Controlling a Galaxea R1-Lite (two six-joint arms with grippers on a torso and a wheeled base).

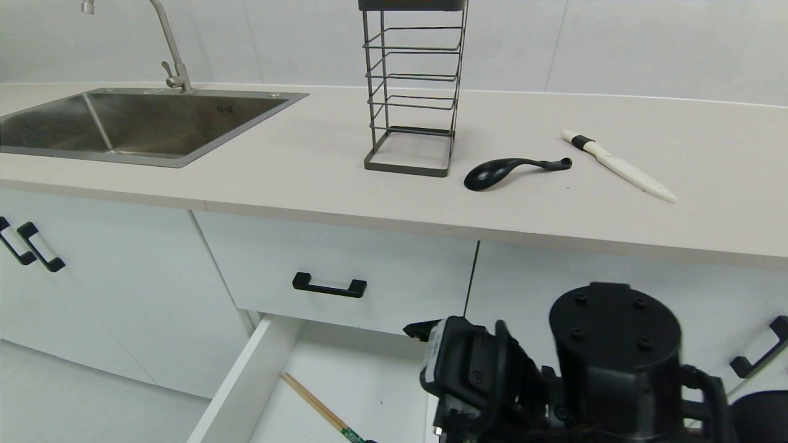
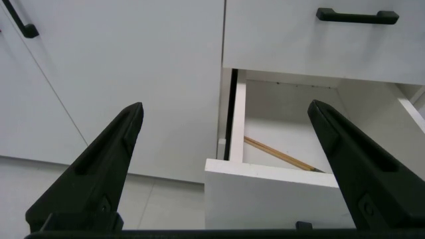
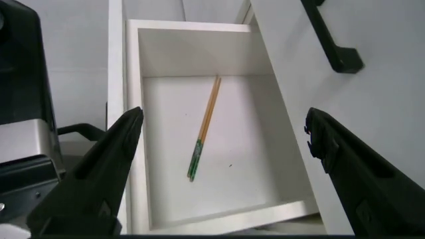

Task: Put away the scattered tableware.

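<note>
Tableware lies in two places. A pair of chopsticks (image 3: 204,129) rests on the floor of the open drawer (image 3: 133,133), slanted across it, with green tips at one end. Its other end touches one of the drawer's walls as far as the right wrist view shows. Up on the desk (image 1: 308,160), a black spoon (image 1: 492,173) lies just beside the base of a wire rack (image 1: 412,92), its bowl toward the rack and its curved handle pointing away. A white knife (image 1: 619,166) with a dark band near one end lies farther along the desk, near the spoon's handle end but apart from it.

The right pincer (image 3: 224,114) hangs over the open drawer with its jaws spread wide and nothing between them; the chopsticks lie below the gap. The left pincer (image 2: 226,109) is also spread wide and holds nothing. It is low in front of the cabinets, facing the drawer's near corner.

A sink (image 1: 141,123) with a faucet (image 1: 166,43) is set into the desk, well apart from the rack.
</note>
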